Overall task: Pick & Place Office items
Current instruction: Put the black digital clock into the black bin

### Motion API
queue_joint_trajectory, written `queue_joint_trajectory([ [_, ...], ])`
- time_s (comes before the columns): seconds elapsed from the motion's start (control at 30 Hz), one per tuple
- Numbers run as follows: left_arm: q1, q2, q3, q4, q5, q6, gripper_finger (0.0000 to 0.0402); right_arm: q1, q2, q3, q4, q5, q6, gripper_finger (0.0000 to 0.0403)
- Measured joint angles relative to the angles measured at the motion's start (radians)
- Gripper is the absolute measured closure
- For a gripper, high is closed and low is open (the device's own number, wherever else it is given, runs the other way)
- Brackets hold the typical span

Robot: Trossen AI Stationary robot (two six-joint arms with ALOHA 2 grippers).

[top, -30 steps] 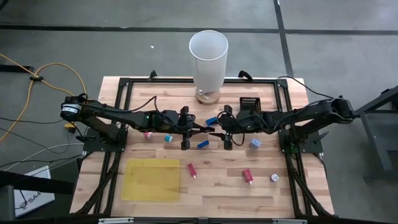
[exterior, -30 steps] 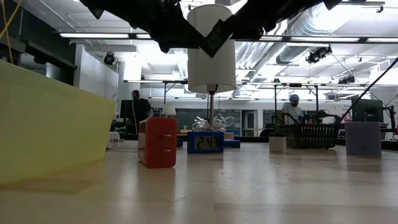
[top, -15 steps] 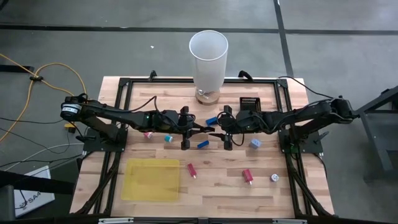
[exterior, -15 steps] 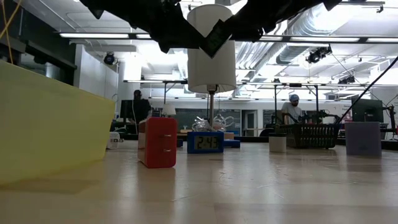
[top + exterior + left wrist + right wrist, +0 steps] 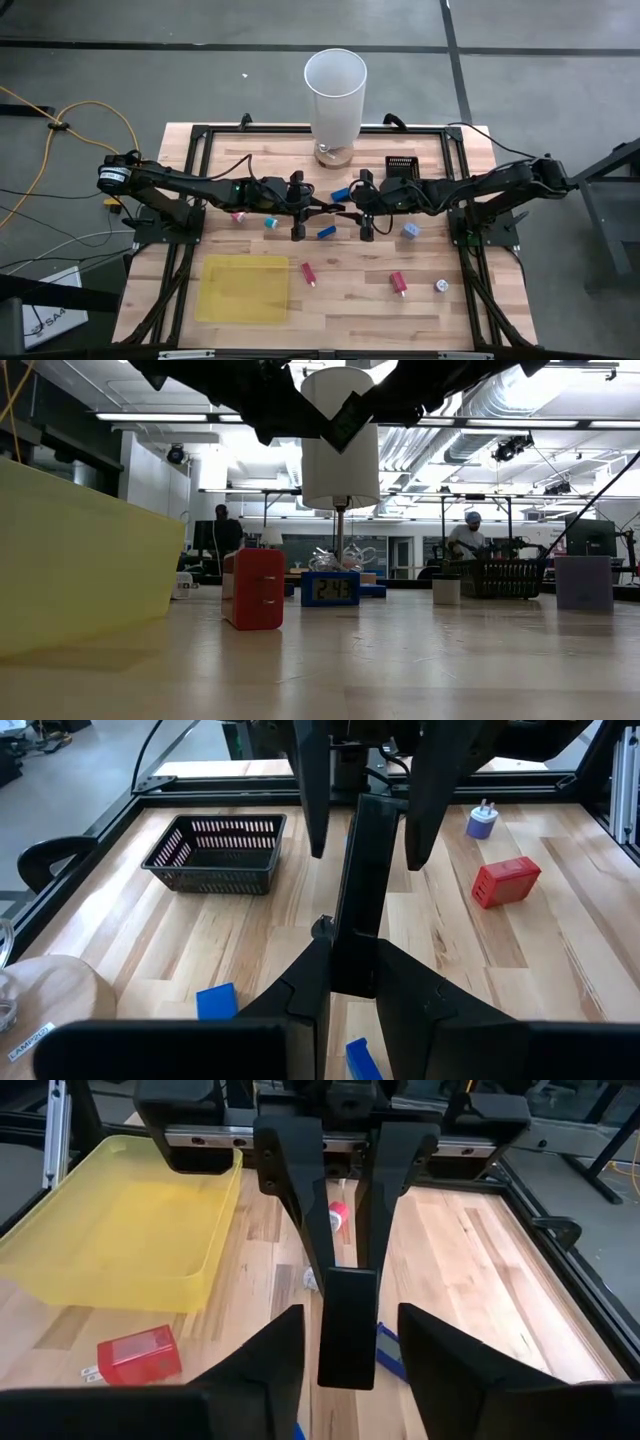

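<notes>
Above the middle of the table my two grippers face each other. My left gripper (image 5: 355, 960) is shut on a flat black bar (image 5: 365, 880). The bar sticks out toward my right gripper (image 5: 350, 1355), which is open, one finger on each side of the bar's free end (image 5: 347, 1325) without touching. Small office items lie on the wood below: two blue pieces (image 5: 340, 191) (image 5: 326, 232), a teal one (image 5: 270, 222), a pink one (image 5: 238, 215), two red ones (image 5: 308, 272) (image 5: 398, 283), a lilac one (image 5: 411, 230) and a whitish round one (image 5: 440, 286). My left gripper pinches the black bar's near end (image 5: 352, 982) between its two fingers. The fingers come from the table's left, slanting a little downward, and lie along the bar. The bar is lifted clear of the table and points on past the fingertips toward the right arm.
A tall white cylinder (image 5: 336, 95) stands at the far edge, and a small black basket (image 5: 400, 165) lies right of it. A shallow yellow tray (image 5: 243, 288) lies at the near left. A black frame (image 5: 200, 135) runs round the tabletop. People stand in the room beyond.
</notes>
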Motion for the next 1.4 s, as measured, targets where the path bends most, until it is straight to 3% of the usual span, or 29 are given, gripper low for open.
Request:
queue_joint_trajectory([
  [0.63, 0.000, 0.000, 0.000, -0.001, -0.001, -0.001, 0.0346, -0.001, 0.000, 0.000, -0.008, -0.011, -0.001, 0.0337],
  [1.4, 0.000, 0.001, 0.000, -0.001, 0.000, -0.001, 0.0344, -0.001, -0.001, 0.000, -0.015, -0.029, -0.001, 0.0339],
])
